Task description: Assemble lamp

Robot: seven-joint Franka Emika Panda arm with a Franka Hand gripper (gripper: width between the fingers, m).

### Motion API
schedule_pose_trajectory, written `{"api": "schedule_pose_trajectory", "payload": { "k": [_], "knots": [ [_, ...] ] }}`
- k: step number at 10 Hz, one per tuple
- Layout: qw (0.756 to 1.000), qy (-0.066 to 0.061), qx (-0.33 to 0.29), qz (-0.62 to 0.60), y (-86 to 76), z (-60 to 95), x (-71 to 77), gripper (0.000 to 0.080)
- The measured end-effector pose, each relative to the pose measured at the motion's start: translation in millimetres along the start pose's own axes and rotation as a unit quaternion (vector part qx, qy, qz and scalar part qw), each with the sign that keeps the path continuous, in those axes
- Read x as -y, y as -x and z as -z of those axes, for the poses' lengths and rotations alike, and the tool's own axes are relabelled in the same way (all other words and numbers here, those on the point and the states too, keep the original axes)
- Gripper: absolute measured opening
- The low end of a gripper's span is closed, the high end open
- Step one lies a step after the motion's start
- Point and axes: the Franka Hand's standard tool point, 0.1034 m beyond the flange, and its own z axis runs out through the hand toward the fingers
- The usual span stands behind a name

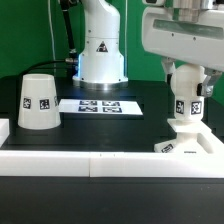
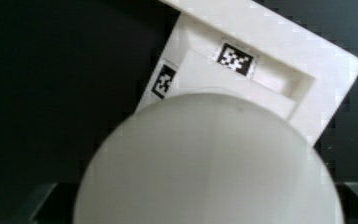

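My gripper [image 1: 186,100] is shut on the round white bulb [image 1: 187,112] and holds it upright at the exterior view's right. The bulb's lower end is at or just above the flat square base [image 1: 170,146], which lies against the white front rail; I cannot tell if they touch. In the wrist view the bulb [image 2: 202,160] fills the foreground between my dark fingers [image 2: 48,206], with the tagged base [image 2: 274,55] beyond it. The tapered shade [image 1: 38,102] stands mouth down at the exterior view's left, far from the gripper.
The marker board [image 1: 97,105] lies flat in the middle of the black table. The robot's white pedestal [image 1: 100,55] stands behind it. A white rail [image 1: 90,160] runs along the front edge, with a raised white block [image 1: 4,130] at the left.
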Motion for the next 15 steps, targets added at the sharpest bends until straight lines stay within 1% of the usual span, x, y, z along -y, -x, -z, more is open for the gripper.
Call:
{"api": "schedule_pose_trajectory", "payload": {
  "k": [1,2,3,4,5,6,7,9,11,13,15],
  "knots": [
    [0.999,0.0,0.008,-0.045,2.4,-0.2,0.1,0.0579],
    [0.998,0.003,0.013,-0.063,3.9,0.0,-0.1,0.0579],
    [0.996,0.002,0.015,-0.087,5.7,-0.6,0.4,0.0579],
    [0.997,0.002,0.015,-0.07,6.1,-0.8,0.4,0.0579],
    [0.999,0.002,0.015,-0.052,6.7,-0.9,0.5,0.0678],
    [0.999,0.001,0.013,-0.029,10.9,-0.1,2.5,0.0678],
    [1.0,-0.003,0.01,0.01,17.1,0.8,5.7,0.0696],
    [0.987,-0.025,-0.004,0.157,20.7,2.8,10.0,0.0698],
    [0.971,-0.025,-0.006,0.239,21.8,1.5,7.4,0.0698],
    [0.957,-0.024,-0.007,0.289,21.8,0.6,7.2,0.0698],
    [0.931,-0.023,-0.008,0.364,21.4,-0.1,6.9,0.0698]
  ]
}}
